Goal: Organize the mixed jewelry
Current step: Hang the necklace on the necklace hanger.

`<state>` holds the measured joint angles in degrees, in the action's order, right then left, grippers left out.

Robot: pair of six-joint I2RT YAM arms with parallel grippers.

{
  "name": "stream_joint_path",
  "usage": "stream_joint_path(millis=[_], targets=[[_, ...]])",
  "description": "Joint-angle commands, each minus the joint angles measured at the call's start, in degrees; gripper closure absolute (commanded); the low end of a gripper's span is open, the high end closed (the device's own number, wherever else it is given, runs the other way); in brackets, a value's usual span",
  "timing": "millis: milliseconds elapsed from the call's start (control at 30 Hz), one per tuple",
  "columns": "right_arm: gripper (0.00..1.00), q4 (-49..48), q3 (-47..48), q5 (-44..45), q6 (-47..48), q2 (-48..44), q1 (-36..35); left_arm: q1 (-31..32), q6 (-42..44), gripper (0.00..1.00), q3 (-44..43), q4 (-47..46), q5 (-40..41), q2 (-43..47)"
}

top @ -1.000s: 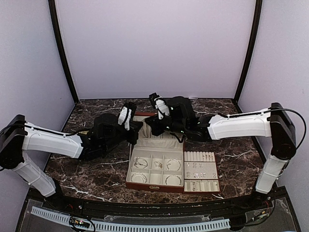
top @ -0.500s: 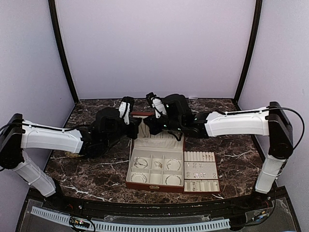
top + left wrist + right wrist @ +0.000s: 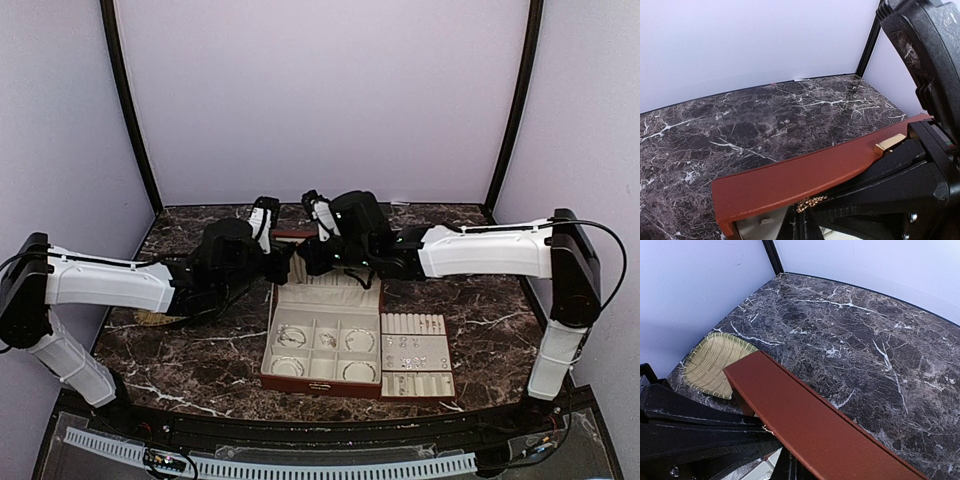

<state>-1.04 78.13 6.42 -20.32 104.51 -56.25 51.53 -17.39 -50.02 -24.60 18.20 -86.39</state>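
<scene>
The red-brown box point(image 3: 268, 362) lies open at table centre. Silvery bangle hoops point(image 3: 291, 337) and small pieces point(image 3: 327, 340) sit in its compartments. Its lid point(image 3: 326, 293) stands up at the back. Both grippers meet at the lid's top edge: the left gripper point(image 3: 284, 262) on the left, the right gripper point(image 3: 306, 258) beside it. In the left wrist view the left gripper point(image 3: 805, 214) is shut under the lid's edge point(image 3: 790, 177), with a bit of gold chain point(image 3: 812, 202) at its tips. In the right wrist view the right gripper point(image 3: 790, 462) is shut under the lid point(image 3: 810, 425).
A cream slotted tray point(image 3: 415, 325) with small silvery studs point(image 3: 410, 346) lies right of the box. A woven straw mat point(image 3: 715, 362) lies on the marble left of the box, partly under the left arm point(image 3: 150, 318). A gold clasp point(image 3: 889, 144) sits on the lid's edge.
Both grippers have barely moved, staying close together at the lid's top edge. The box and tray have not moved.
</scene>
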Motion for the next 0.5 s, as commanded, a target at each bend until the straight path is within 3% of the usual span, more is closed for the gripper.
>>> stream_joint_path(millis=[0, 467], targets=[[1.0, 0.9, 2.3, 1.8, -2.9, 0.5, 0.3, -0.3, -1.2, 1.0, -1.6, 1.6, -0.7, -0.2], [1.0, 4.0, 3.7, 2.9, -7.3, 0.4, 1.2, -0.3, -2.4, 1.0, -3.1, 3.6, 1.1, -1.1]])
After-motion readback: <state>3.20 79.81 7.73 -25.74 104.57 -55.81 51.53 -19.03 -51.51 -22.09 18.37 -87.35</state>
